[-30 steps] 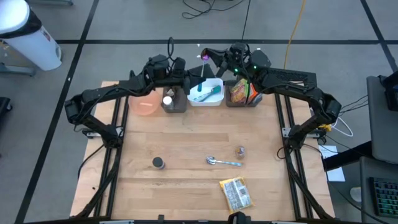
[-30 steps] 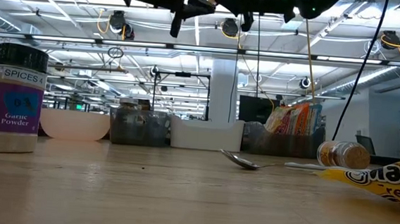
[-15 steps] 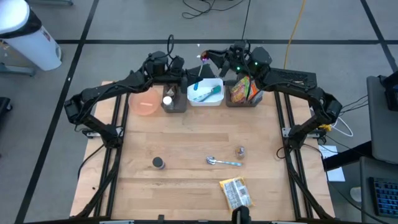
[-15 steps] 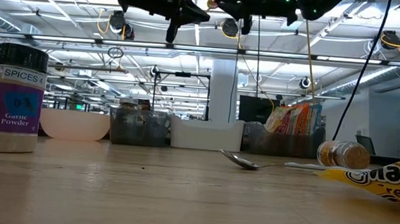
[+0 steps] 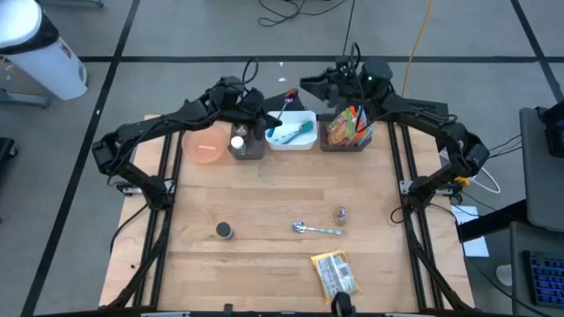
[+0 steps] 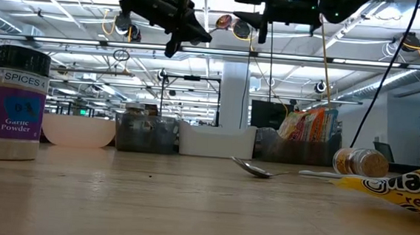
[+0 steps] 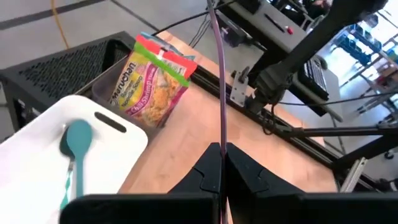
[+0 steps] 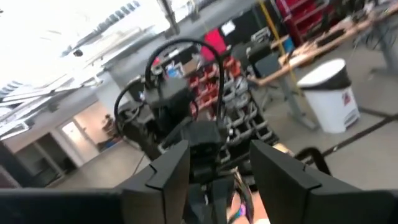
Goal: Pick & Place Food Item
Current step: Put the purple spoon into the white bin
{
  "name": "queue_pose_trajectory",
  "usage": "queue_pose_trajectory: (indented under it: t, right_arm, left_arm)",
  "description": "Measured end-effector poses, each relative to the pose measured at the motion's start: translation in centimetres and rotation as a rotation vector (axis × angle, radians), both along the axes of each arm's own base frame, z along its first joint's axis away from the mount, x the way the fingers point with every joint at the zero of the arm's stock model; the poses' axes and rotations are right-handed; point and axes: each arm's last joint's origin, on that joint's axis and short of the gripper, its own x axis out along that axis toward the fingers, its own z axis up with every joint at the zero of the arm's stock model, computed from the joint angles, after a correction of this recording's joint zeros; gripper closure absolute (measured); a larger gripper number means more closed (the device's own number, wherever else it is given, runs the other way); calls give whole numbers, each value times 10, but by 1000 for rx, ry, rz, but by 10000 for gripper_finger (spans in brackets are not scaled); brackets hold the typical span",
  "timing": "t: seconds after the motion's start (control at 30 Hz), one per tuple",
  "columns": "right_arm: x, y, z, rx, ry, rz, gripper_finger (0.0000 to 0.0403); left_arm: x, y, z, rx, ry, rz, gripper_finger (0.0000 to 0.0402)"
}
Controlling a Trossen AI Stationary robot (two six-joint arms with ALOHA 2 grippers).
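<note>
1. Left gripper (image 7: pixel 222 163): fingers pressed together, pinching a thin purple-handled utensil (image 7: pixel 219 74).
2. Right gripper (image 8: pixel 219 163): fingers spread, empty.
3. Noodle packet (image 7: pixel 149 81): upright in dark bin (image 7: pixel 68 65), beyond left fingertips, beside white bin (image 7: pixel 37 155).

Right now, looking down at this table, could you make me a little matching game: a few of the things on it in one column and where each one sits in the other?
Things:
1. noodle packet
2. teal spoon
3. pink bowl
4. metal spoon

Places:
A. far edge, leftmost in the row of containers
B. lying on bare wood near the table's middle
C. standing in the dark bin at the right end of the row
D. inside the white tray

Pairs: 1-C, 2-D, 3-A, 4-B
</note>
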Motion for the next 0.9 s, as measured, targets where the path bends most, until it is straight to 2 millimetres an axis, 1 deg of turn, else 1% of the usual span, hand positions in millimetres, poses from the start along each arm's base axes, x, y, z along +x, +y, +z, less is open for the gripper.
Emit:
queue_pose_trajectory:
  t: [0.17, 0.3, 0.4, 0.53, 0.67, 0.8, 0.9]
  right_arm:
    - [-2, 4, 2, 16, 6, 61, 240]
    - [-11, 8, 13, -13, -28, 54, 242]
    - [-19, 12, 23, -35, -52, 46, 241]
    - [-30, 21, 35, -50, -64, 49, 242]
    - [-43, 33, 47, -92, -76, 40, 246]
    - [-58, 46, 58, -142, -71, 24, 247]
    - [-68, 56, 63, -163, -52, 17, 247]
  left_arm:
    - [0, 2, -4, 1, 34, 8, 397]
    - [-2, 3, 8, 78, 111, 31, 397]
    - [0, 8, 20, 133, 157, 25, 397]
    - [11, 20, 29, 170, 221, -5, 397]
    - [27, 31, 21, 163, 313, -59, 397]
    - [44, 42, 5, 122, 361, -112, 397]
    - [56, 48, -10, 79, 372, -152, 397]
